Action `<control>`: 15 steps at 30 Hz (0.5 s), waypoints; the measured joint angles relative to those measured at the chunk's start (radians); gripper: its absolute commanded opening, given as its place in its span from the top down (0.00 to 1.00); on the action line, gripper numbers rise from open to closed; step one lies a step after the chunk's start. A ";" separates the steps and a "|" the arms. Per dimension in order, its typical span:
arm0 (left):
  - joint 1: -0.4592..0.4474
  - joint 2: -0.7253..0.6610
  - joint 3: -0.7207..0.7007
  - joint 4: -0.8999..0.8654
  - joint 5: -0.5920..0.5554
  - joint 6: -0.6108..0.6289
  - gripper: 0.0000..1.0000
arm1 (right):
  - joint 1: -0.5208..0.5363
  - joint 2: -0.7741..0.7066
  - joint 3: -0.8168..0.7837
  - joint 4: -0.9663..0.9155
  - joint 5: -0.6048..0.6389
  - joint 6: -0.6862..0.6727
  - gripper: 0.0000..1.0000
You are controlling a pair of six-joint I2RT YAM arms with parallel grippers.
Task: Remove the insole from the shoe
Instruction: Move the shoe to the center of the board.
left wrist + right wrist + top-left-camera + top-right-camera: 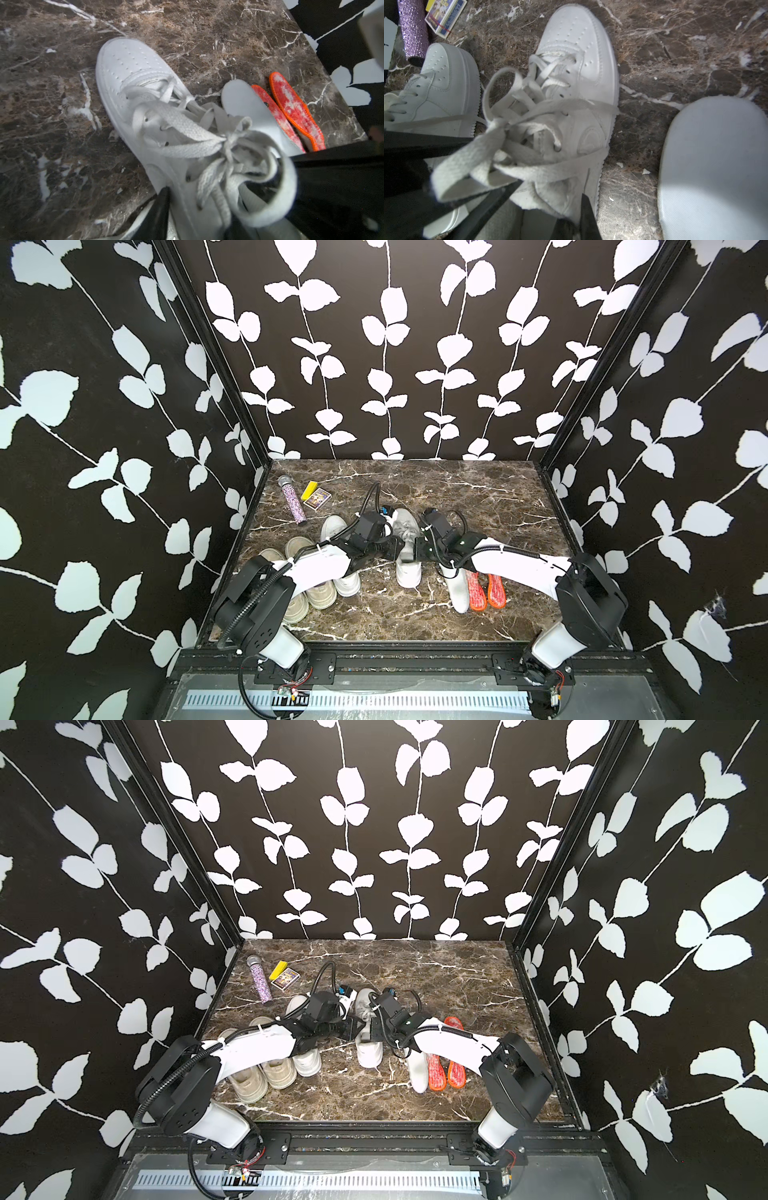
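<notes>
The shoe (pixel 408 572) is white and sits in the middle of the table (pixel 478 497). Its loose laces are piled on top and hide its inside. The left end effector (pixel 397 551) and the right end effector (pixel 419 553) meet at the shoe, one from each side, right by the laces.

In the left wrist view one black finger (pixel 163 209) is against the outside of the shoe. I cannot tell if that end effector is wide or narrow. In the right wrist view two black fingers (pixel 492 204) have part of the shoe between them. I cannot tell if they squeeze it.

A white insole (pixel 455 589) lies flat near the shoe, toward the right edge. Two orange insoles (pixel 478 591) lie next to it.
</notes>
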State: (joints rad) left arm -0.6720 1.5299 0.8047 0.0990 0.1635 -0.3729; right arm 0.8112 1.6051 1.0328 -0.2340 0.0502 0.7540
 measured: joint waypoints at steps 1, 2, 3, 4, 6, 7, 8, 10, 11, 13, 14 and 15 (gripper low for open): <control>0.000 0.000 0.000 -0.003 -0.001 0.008 0.78 | 0.000 -0.003 -0.001 0.001 -0.003 -0.006 0.76; 0.000 0.000 0.000 -0.006 -0.004 0.012 0.81 | 0.000 -0.009 -0.001 0.003 -0.009 -0.010 0.68; 0.000 0.000 0.000 -0.008 -0.007 0.018 0.85 | -0.001 -0.017 -0.001 0.008 -0.016 -0.025 0.65; 0.000 -0.001 0.001 -0.011 -0.010 0.026 0.88 | -0.008 -0.029 -0.001 0.017 -0.043 -0.039 0.63; 0.002 -0.003 0.001 -0.018 -0.018 0.045 0.90 | -0.029 -0.053 -0.001 0.039 -0.114 -0.066 0.61; 0.003 -0.005 0.001 -0.023 -0.019 0.053 0.91 | -0.047 -0.066 -0.001 0.050 -0.150 -0.083 0.60; 0.003 -0.009 0.000 -0.030 -0.019 0.063 0.92 | -0.066 -0.082 -0.002 0.059 -0.181 -0.101 0.59; 0.003 -0.027 -0.005 -0.051 -0.019 0.084 0.92 | -0.091 -0.120 -0.017 0.077 -0.206 -0.146 0.57; 0.001 -0.040 -0.012 -0.064 -0.020 0.094 0.93 | -0.102 -0.144 -0.030 0.082 -0.210 -0.175 0.56; -0.001 -0.069 -0.029 -0.087 -0.022 0.114 0.93 | -0.110 -0.182 -0.053 0.091 -0.216 -0.237 0.55; 0.000 -0.082 -0.037 -0.097 -0.023 0.123 0.93 | -0.109 -0.195 -0.064 0.097 -0.221 -0.272 0.55; 0.000 -0.093 -0.043 -0.107 -0.022 0.133 0.93 | -0.108 -0.202 -0.071 0.098 -0.226 -0.301 0.55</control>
State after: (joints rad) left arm -0.6724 1.4364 0.7620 -0.0078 0.1413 -0.2401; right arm 0.7029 1.4033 0.9615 -0.1360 -0.1761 0.4534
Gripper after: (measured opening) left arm 0.098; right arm 0.447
